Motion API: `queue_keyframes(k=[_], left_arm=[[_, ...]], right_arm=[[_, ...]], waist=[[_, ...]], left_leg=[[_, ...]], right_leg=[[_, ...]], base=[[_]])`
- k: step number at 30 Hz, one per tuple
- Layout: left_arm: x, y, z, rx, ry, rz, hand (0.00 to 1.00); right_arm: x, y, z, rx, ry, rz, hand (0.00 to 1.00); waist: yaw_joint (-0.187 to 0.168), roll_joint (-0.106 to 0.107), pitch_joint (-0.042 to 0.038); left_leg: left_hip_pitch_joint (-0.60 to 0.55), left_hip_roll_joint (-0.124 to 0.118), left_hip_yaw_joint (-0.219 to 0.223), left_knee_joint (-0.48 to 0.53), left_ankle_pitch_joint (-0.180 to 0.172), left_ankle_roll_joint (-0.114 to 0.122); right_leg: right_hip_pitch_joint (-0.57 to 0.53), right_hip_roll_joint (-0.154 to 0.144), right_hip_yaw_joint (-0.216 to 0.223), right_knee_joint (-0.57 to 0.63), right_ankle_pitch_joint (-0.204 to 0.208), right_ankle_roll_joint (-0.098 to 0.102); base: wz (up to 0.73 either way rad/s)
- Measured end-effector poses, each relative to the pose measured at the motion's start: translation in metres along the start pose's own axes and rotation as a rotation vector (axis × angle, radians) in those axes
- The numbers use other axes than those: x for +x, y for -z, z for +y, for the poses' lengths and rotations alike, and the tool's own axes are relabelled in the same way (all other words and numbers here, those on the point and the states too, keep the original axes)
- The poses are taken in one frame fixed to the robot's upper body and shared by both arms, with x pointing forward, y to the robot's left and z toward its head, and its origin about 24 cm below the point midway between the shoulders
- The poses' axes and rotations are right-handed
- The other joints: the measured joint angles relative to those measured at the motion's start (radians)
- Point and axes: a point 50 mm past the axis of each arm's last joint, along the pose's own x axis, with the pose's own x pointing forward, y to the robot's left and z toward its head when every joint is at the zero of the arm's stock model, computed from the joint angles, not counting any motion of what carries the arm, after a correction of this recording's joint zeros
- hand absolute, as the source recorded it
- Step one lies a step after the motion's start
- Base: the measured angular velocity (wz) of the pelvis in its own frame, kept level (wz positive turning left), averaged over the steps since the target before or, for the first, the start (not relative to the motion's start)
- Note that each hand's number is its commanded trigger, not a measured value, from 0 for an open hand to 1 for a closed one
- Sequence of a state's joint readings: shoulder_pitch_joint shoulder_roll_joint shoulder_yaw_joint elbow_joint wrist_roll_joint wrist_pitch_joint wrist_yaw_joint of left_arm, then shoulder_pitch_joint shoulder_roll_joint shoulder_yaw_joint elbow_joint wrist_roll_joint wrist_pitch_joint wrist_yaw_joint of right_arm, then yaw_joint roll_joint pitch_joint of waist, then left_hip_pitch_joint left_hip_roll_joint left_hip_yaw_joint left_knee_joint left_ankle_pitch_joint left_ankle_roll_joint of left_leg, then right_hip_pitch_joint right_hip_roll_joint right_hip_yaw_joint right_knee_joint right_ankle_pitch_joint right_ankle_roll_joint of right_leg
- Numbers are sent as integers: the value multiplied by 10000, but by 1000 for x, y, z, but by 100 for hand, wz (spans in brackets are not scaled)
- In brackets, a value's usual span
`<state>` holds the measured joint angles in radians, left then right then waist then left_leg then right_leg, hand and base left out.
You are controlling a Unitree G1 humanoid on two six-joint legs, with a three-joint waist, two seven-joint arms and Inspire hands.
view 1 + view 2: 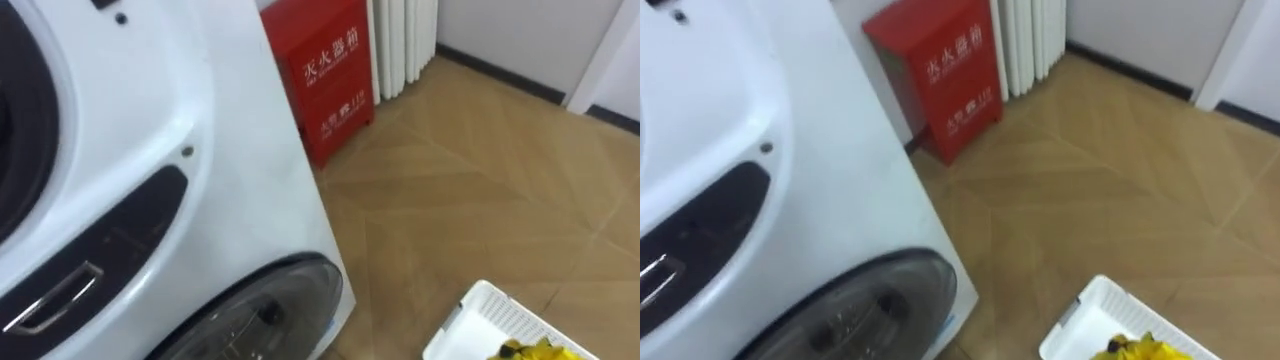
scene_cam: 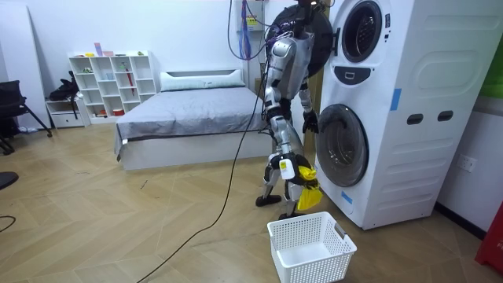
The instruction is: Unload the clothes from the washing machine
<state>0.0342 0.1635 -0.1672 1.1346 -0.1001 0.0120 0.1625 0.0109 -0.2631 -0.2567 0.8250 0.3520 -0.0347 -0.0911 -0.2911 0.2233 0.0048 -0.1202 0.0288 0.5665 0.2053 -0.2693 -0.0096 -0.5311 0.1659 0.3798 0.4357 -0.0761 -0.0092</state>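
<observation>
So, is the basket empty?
Empty: the basket floor is bare in the room view; yellow cloth hangs from the right robot hand above.

The washer [image 2: 393,118] is filling the space ahead and to the left. Its lower door [image 2: 343,146] is sitting shut and blocking that drum, while the upper door [image 2: 321,45] is hanging open by the robot's head, leaving the upper drum [image 2: 363,30] reachable. A red box [image 1: 330,70] is standing just beside the washer. Bare floor [image 1: 480,170] is lying open to the right. The basket [image 2: 310,245] is sitting near the washer's foot, mouth open, with the cloth [image 2: 308,187] dangling above it from the right hand [image 2: 286,167].
</observation>
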Motion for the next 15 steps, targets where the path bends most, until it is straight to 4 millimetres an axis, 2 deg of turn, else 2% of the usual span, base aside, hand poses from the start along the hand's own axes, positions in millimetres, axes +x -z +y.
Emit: queue_keyframes(k=[5, 10, 15], left_arm=[[-1, -2, -5, 302, 6, -179, 0], [-1, -4, -11, 268, 190, -237, 0], [-1, -5, -13, 243, 235, -310, 0]], right_arm=[[2, 1, 1, 152, -120, 142, 0], [2, 7, 4, 300, -290, 459, 0], [2, 8, 6, 254, -642, 398, 0]], waist=[[26, 45, -6], [14, 40, 7], [2, -100, 52]], left_leg=[[-86, -57, -49, -53, 1, 42], [-97, -68, -214, -60, 6, 47], [-89, -73, -356, -73, 19, 51]], right_leg=[[-99, -84, -51, 127, 30, 26], [-92, -187, -267, 156, 99, -108], [-72, -273, -525, 251, -20, -149]], base=[[4], [9], [9]])
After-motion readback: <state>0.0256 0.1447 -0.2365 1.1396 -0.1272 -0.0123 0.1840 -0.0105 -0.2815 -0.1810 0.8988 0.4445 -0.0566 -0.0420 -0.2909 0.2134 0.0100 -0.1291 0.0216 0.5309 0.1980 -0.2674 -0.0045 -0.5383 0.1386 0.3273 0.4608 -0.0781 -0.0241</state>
